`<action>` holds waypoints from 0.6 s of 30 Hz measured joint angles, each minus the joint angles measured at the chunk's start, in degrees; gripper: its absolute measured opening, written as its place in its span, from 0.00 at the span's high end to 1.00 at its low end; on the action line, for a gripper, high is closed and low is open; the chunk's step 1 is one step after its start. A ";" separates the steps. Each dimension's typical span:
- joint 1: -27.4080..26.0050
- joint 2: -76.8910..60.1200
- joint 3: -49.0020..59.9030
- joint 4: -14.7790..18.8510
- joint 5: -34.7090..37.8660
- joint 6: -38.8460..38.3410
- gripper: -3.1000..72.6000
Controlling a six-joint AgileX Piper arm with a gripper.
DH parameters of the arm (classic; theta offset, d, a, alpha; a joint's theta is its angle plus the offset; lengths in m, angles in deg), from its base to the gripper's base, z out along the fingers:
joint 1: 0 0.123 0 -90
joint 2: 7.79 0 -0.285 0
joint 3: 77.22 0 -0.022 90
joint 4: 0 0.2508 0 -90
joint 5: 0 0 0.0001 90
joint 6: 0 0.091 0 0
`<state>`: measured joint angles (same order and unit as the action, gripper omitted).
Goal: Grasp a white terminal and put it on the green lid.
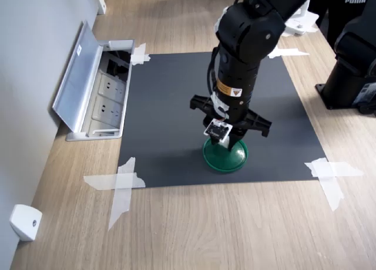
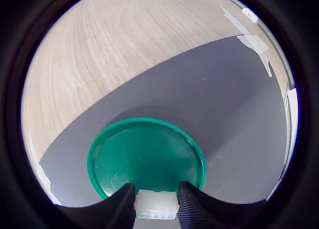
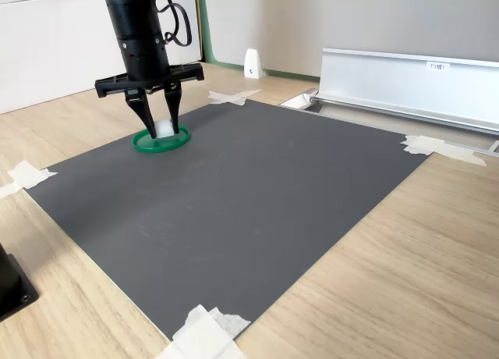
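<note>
The gripper (image 2: 155, 201) hangs straight down over the green lid (image 2: 144, 157), its two black fingers (image 2: 122, 204) closed on the white terminal (image 2: 156, 205), which sits pinched between their tips. In the first exterior view the arm's body covers the far rim of the lid (image 1: 225, 157) and hides the terminal partly. Whether the terminal (image 3: 164, 128) touches the lid (image 3: 160, 141) I cannot tell. The lid lies on a dark grey mat (image 3: 257, 195) taped to the wooden counter (image 3: 421, 257).

green lid (image 1: 226, 158): far rim behind gripper (image 1: 226, 142); white terminal (image 2: 156, 205): sides hidden
</note>
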<state>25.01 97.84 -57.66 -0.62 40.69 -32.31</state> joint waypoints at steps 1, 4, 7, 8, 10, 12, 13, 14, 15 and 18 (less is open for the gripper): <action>0.00 0.12 0.00 0.00 -0.02 0.00 0.55; 0.00 0.48 0.00 0.05 -0.20 0.00 0.53; 0.00 0.66 0.00 0.62 -1.09 0.05 0.41; 0.00 0.66 0.00 0.62 -1.34 0.05 0.35; 0.00 0.66 0.00 0.62 -1.75 0.05 0.24; 0.00 0.29 0.00 1.43 -1.81 0.05 0.15; 0.00 -0.19 0.00 1.86 -1.63 0.05 0.11; 0.00 -0.94 0.00 2.30 -1.49 0.05 0.10; 0.00 -2.01 0.00 2.70 -1.24 0.05 0.08; 0.00 -6.86 0.00 3.27 -0.83 0.59 0.07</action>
<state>25.01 90.98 -57.66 2.65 39.85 -31.72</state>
